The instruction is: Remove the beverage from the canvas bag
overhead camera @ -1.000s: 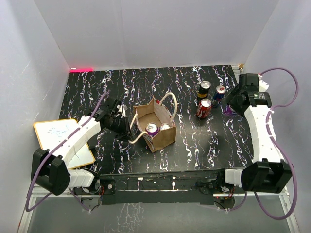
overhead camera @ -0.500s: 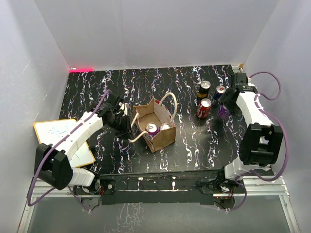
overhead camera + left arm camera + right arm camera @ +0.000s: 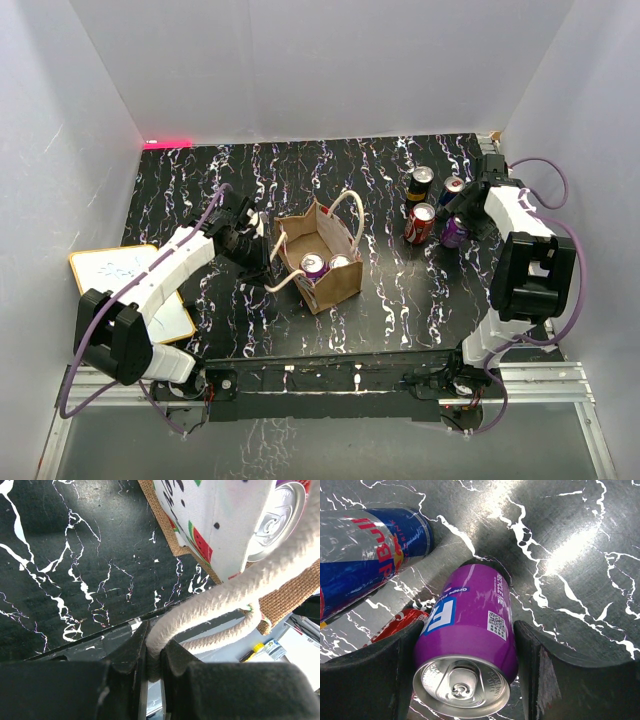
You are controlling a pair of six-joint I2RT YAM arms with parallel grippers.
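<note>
The canvas bag stands open at mid-table, and two beverage cans show inside it. My left gripper is shut on the bag's cream rope handle, which is pinched between the jaws and pulled to the left. The left wrist view looks over the bag's edge toward one can top. My right gripper is shut on a purple beverage can, a finger on each side. This purple can is upright at table level beside the other cans at the back right.
A red can, a black-and-yellow can and a blue-and-silver can stand close to the purple one. The blue can and the red one crowd the right gripper. A white board lies at the left edge.
The right arm swung in from the right and brought the purple can down beside the red can. The left gripper kept its hold on the handle and barely moved.
</note>
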